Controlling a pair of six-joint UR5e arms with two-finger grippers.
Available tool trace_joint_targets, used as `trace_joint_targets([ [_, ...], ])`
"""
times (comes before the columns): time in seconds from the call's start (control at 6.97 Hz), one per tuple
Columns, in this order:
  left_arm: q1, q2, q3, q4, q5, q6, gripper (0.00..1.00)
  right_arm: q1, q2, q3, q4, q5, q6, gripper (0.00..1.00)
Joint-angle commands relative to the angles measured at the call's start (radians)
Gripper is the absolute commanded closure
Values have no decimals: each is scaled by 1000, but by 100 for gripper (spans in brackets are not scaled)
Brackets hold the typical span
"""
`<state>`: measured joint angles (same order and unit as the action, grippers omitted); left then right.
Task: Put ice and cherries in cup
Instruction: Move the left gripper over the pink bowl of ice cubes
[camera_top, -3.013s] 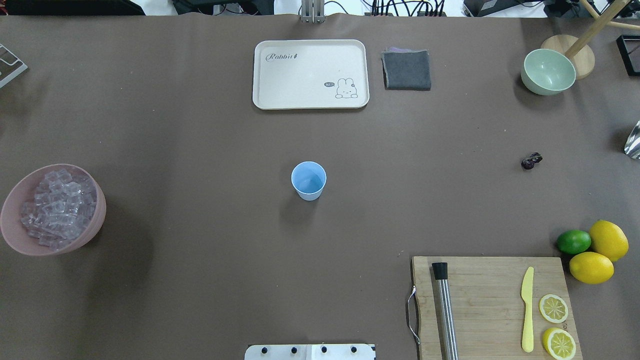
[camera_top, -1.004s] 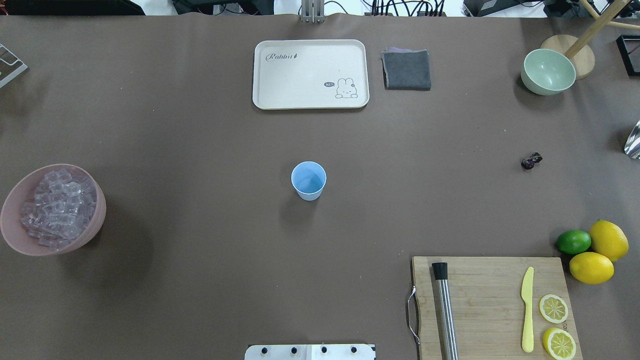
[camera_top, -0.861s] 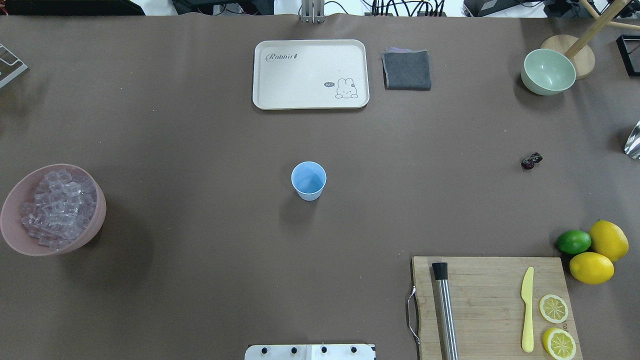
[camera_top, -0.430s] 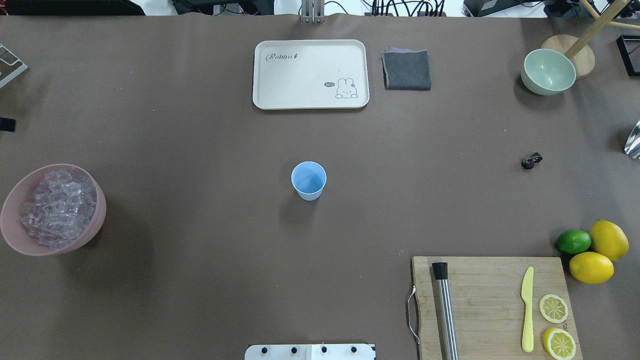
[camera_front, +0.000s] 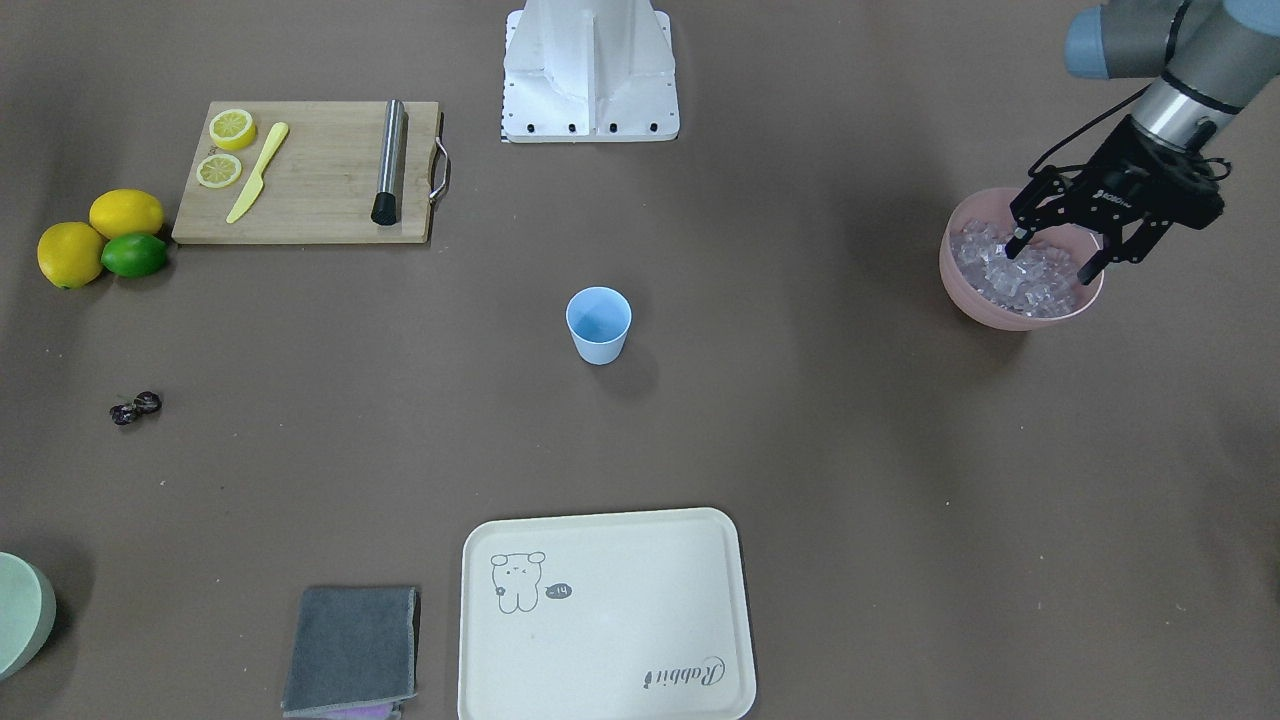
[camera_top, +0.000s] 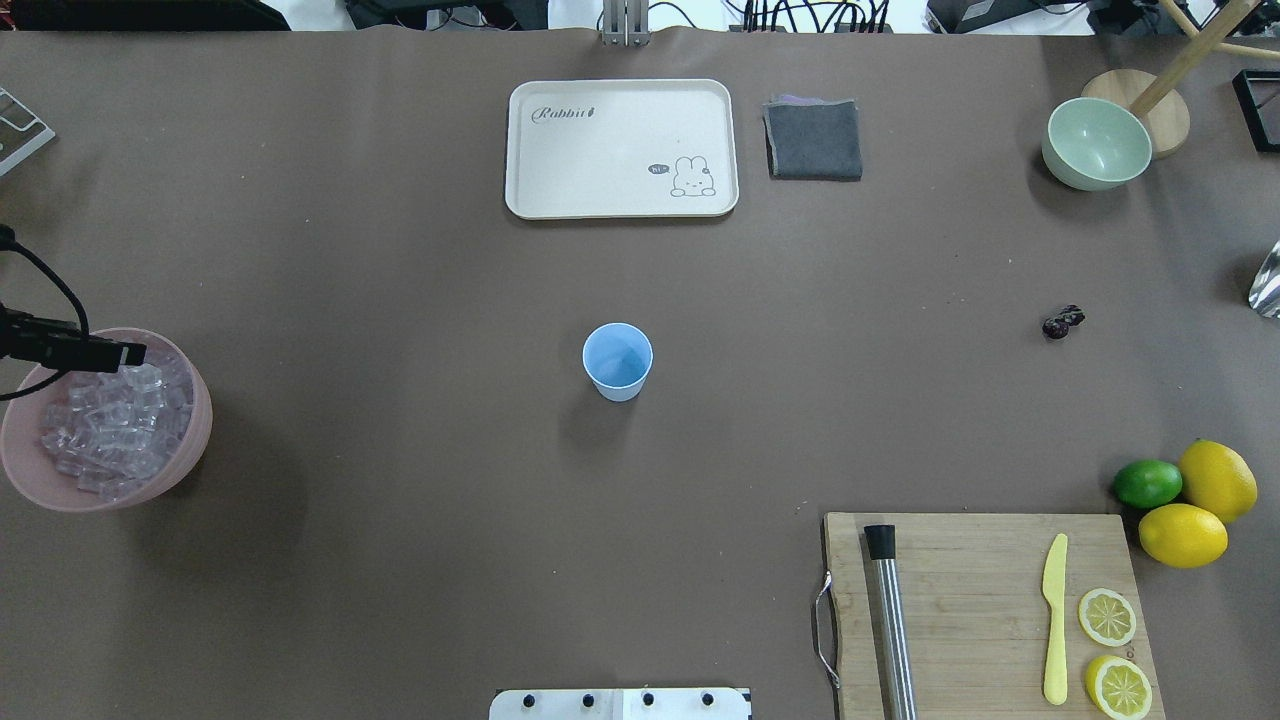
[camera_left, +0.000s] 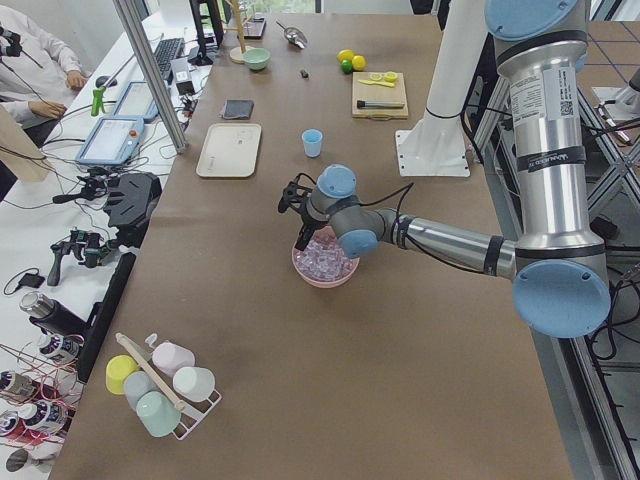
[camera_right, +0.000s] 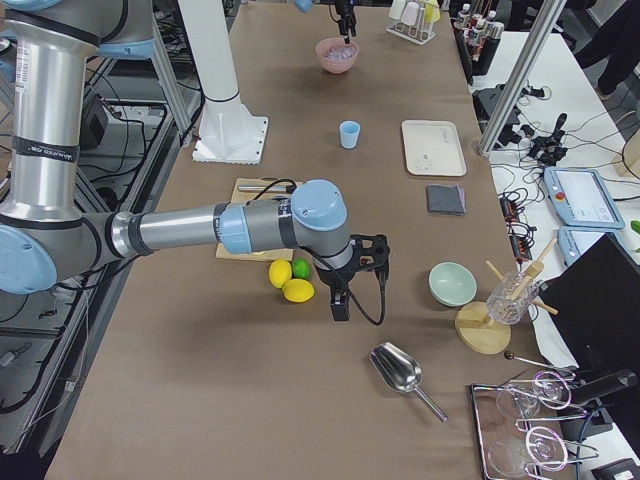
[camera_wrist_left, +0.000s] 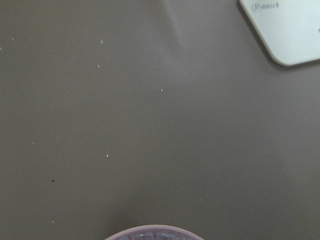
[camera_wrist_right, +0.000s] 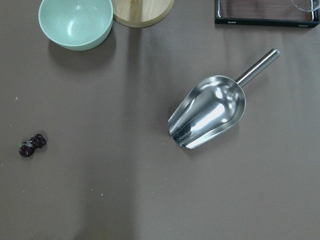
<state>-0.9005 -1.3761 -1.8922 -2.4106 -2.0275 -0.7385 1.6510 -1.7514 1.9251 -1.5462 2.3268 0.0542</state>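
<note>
The left gripper (camera_front: 1050, 262) hangs over the pink bowl (camera_front: 950, 275). Its two fingers are spread wide and point down toward the heap of ice (camera_front: 1030, 290). The tips are still above the top cubes and do not touch them.

The cup (camera_front: 598, 325) stands upright in the middle of the table, well apart from the bowl. A wide stretch of plain brown cover (camera_front: 800, 300) lies between the two. The tray (camera_front: 620, 620) lies toward the side far from the robot. The cutting board (camera_front: 310, 180) lies at the robot's own side, on its right. Both are well apart from the cup.

The cherries (camera_front: 135, 408) lie on the cover far on the robot's right. They are between the pale green bowl (camera_wrist_right: 75, 20) and the lemons (camera_front: 125, 213) with the lime (camera_front: 133, 255), and they touch none of them.

The right gripper (camera_right: 340, 305) is high over this end of the table. It shows only in the side view, and its fingers are open. In its wrist view the cherries sit near the left border. A metal scoop (camera_wrist_right: 210, 112) lies in the middle of that view, well apart from them.
</note>
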Motion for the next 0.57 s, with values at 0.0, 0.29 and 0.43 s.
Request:
trace_joint_targets([
  [0.0,81,40,8,-1,73,10,14,0,0,0,0,0,-1,0],
  [0.29,81,34,9,-2,72,10,39,0,0,0,0,0,-2,0],
  [0.43,81,26,9,-2,69,10,42,0,0,0,0,-1,-5,0],
])
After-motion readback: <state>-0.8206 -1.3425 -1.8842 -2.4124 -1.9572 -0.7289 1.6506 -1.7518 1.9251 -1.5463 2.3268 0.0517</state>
